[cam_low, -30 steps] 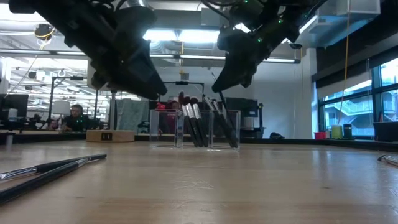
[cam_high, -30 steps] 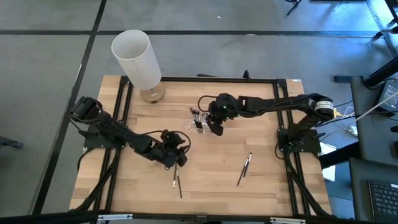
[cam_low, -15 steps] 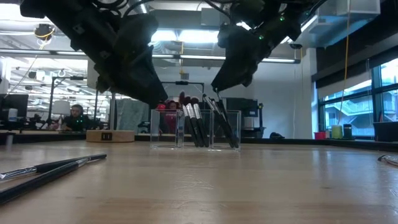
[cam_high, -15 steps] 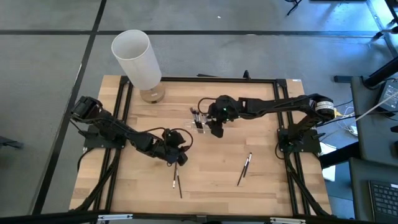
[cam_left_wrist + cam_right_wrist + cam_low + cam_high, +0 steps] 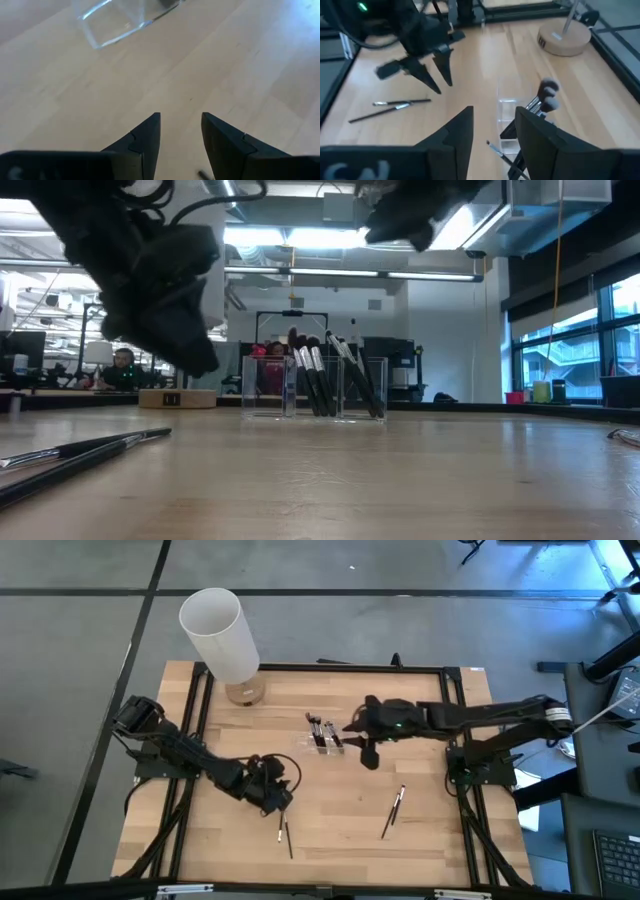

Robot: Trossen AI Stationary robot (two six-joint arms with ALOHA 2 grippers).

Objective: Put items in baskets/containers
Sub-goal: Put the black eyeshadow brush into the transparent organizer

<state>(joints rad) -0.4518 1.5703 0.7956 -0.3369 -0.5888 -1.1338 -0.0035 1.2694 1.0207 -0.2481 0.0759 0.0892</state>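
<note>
Since the earlier frame the right gripper (image 5: 366, 751) had drawn back from over the clear organizer (image 5: 322, 736) and stood just beside it, fingers parted and empty; the left gripper (image 5: 281, 802) had dropped lower toward the table, its fingers apart too, nothing between them. Two brushes (image 5: 285, 834) lay just ahead of the left gripper's tips, side by side; another pair (image 5: 393, 810) lay apart from the right gripper, on the near side. Several brushes (image 5: 312, 375) already stood leaning in the organizer. Judged the step in hand a pickup of the left pair: better to come straight down over one stick, fingers astride it crosswise, and close slowly, since thin handles on smooth wood would likely roll. Bench of pale wood planks (image 5: 340, 830), black frame round it; white cylinder (image 5: 220, 635) at the far corner. Room behind: strip lights, windows, a person seated at a desk.
</note>
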